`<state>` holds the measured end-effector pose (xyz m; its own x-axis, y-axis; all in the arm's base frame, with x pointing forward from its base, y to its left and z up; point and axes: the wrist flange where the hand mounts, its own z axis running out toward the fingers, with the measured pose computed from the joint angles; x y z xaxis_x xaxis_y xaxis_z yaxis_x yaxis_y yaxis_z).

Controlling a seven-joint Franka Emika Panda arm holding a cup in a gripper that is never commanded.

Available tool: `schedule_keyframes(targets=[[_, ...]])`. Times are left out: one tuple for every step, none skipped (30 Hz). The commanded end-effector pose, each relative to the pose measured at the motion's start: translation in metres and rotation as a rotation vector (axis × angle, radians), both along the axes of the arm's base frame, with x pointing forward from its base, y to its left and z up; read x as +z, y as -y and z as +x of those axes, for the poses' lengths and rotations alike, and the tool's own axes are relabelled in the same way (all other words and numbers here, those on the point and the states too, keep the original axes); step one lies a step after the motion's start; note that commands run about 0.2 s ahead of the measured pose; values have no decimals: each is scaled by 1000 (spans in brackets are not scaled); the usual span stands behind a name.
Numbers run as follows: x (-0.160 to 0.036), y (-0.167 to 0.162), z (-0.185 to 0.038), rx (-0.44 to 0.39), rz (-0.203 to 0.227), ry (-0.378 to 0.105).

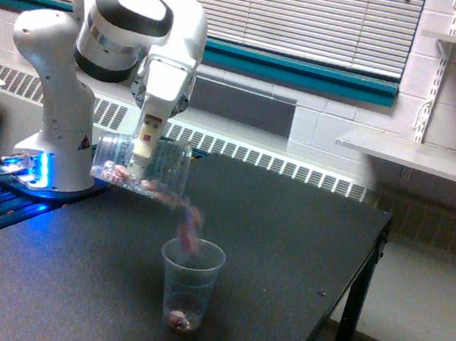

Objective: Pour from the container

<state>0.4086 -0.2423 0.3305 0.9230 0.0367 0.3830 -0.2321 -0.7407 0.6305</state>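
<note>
The container (138,168), a clear wide plastic jar, hangs tipped nearly on its side above the table, its mouth toward the exterior view's right and slightly down. My gripper (142,153) is shut on it from the side. Pinkish-red and white pieces (190,226) stream from its mouth in a blurred fall. Below them stands the smaller tapered clear cup (189,286), upright on the black table (284,252), with a few pieces lying on its bottom. Some pieces remain along the container's lower wall.
The arm's white base (52,149) stands on a blue-lit plate at the exterior view's left. The table's edge and a leg (345,335) lie at the right. A radiator and blinds run behind; white shelves (417,156) hang on the right wall.
</note>
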Motion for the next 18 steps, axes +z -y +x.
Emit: schedule_keyframes(targets=[[10, -5, 7, 41, -33, -24], [10, -6, 7, 44, -34, -27], [10, -6, 7, 48, -36, -30], [11, -7, 7, 51, -38, -33], [10, -7, 7, 52, -39, -35], [10, -8, 7, 54, -40, -37], [10, -8, 7, 57, -41, -40], [11, -9, 7, 62, -43, -44], [11, -9, 8, 67, -46, -46], [12, -9, 8, 70, -49, -47], [12, -10, 8, 72, -51, -49], [13, -10, 8, 75, -53, -51], [13, -10, 8, 78, -55, -53], [14, -10, 9, 81, -57, -55], [15, -10, 9, 83, -60, -57], [16, -10, 10, 85, -63, -57], [17, -10, 10, 87, -65, -58], [18, -10, 10, 89, -69, -60]])
